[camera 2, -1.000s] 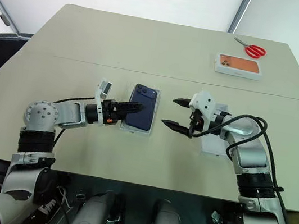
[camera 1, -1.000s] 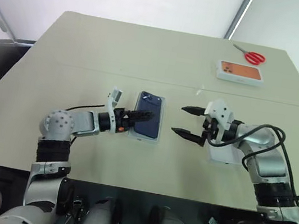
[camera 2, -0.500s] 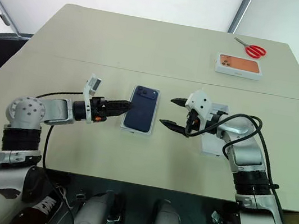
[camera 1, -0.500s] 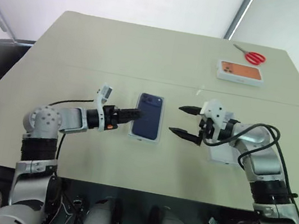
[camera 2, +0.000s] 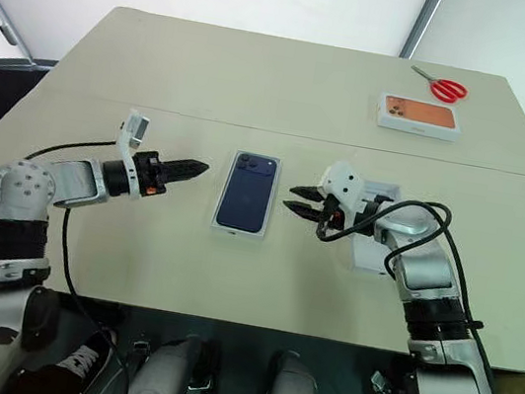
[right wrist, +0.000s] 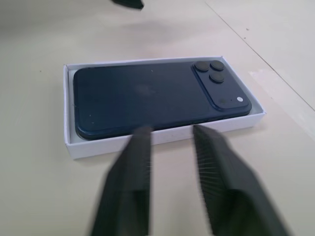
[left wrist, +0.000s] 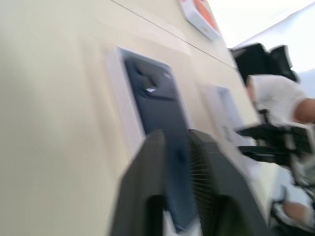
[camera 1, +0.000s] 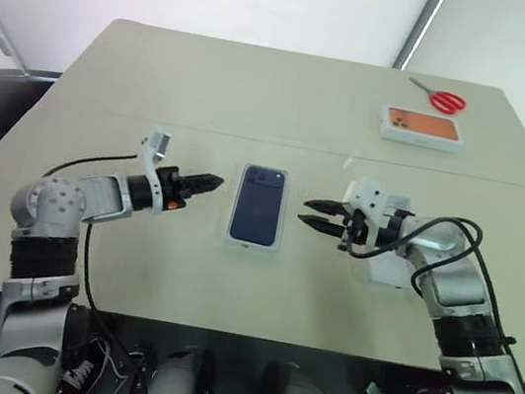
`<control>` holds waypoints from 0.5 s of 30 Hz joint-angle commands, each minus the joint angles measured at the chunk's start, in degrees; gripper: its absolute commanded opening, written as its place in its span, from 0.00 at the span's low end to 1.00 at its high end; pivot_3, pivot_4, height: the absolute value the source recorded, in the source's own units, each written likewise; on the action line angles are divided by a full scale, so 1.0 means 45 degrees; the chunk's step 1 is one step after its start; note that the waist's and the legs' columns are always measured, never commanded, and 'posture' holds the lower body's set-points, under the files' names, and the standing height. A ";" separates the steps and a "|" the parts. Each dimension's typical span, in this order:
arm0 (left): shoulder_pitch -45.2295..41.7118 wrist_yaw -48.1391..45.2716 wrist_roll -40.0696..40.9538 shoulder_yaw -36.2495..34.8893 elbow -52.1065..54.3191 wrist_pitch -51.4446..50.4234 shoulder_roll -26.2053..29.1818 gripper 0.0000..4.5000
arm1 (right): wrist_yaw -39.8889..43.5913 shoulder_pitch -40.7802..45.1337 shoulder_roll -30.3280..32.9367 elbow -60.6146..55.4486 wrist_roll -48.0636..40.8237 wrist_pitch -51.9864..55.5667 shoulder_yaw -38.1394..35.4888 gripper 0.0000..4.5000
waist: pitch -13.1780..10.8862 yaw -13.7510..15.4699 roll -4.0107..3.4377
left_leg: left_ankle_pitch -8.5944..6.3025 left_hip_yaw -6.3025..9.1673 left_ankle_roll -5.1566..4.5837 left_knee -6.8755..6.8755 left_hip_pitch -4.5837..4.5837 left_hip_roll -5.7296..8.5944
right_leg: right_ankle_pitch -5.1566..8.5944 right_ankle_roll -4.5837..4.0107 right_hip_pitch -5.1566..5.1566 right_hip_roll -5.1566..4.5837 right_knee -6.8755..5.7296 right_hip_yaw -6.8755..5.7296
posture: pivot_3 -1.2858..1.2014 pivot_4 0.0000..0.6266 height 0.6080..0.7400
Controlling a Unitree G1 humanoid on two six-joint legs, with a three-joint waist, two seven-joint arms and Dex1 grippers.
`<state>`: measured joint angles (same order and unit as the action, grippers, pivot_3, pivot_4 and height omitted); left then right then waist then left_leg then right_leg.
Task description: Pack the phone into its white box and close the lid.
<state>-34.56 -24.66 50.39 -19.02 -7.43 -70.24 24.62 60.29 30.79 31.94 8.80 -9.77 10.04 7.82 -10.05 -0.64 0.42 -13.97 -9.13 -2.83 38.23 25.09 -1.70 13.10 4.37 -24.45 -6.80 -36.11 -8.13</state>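
Observation:
The dark navy phone (camera 1: 259,205) lies back up inside the white box (camera 1: 252,243) at the middle of the table, its camera cluster at the far end. My left gripper (camera 1: 213,181) hovers to the left of the box, apart from it, partly open and empty, pointing toward the phone. Just right of the box, my right gripper (camera 1: 310,213) points at its long side with its fingers partly open and nothing between them. In the right wrist view the phone (right wrist: 147,96) sits snug inside the box's wall (right wrist: 162,133). The lid (camera 2: 369,257) lies open side up under my right forearm.
A white box with an orange phone picture (camera 1: 421,126) and red scissors (camera 1: 446,100) lie at the far right of the table. The table's front edge runs close below both arms.
My left gripper drew back to the left, off the phone and box, and is closing. The right gripper's fingers are coming together while that hand stayed where it was.

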 commanded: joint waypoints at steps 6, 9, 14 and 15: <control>-0.0119 0.0099 -0.3000 0.2153 -0.1132 0.3017 -0.0626 0.00 | -0.1352 0.0729 -0.0715 0.1118 0.1561 -0.0735 0.0829 0.01 | 0.0000 -0.0019 -0.0001 | 0.0001 -0.0008 0.0000 0.0000 0.0002 0.0000 | 0.0000 0.0000 -0.0003 0.0007 -0.0003 -0.0001 | 0.52 0.24 0.98; -0.0196 -0.0317 -0.3199 0.2588 -0.1231 0.3227 -0.0991 0.00 | -0.1976 0.1136 -0.0829 0.1949 0.2187 -0.0883 0.1021 0.01 | 0.0000 0.0011 -0.0001 | 0.0001 -0.0013 0.0000 0.0000 0.0012 0.0004 | 0.0000 0.0000 -0.0014 0.0007 -0.0006 -0.0005 | 0.52 0.24 0.98; -0.0340 -0.0858 -0.3583 0.3222 -0.1661 0.3325 -0.1518 0.00 | -0.2010 0.1337 -0.1107 0.2247 0.2221 -0.1214 0.1036 0.01 | 0.0001 -0.0010 -0.0001 | 0.0003 -0.0011 -0.0003 0.0001 0.0013 0.0005 | 0.0000 0.0001 -0.0013 0.0008 -0.0006 -0.0006 | 0.52 0.24 0.98; -0.0358 -0.0936 -0.3834 0.3497 -0.1838 0.3543 -0.1691 0.00 | -0.1951 0.1322 -0.1156 0.2270 0.2227 -0.1235 0.1086 0.01 | 0.0001 -0.0001 -0.0001 | 0.0003 -0.0012 -0.0004 0.0001 0.0013 0.0005 | 0.0000 0.0001 -0.0013 0.0010 -0.0007 -0.0009 | 0.52 0.24 0.98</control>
<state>-35.80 -27.68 34.32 -5.61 -15.20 -55.07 17.99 51.39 35.27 27.17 19.89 0.40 5.68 12.88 -10.05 -0.64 0.41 -13.95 -9.18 -2.84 38.24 25.15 -1.67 13.09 4.38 -24.50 -6.76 -36.14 -8.20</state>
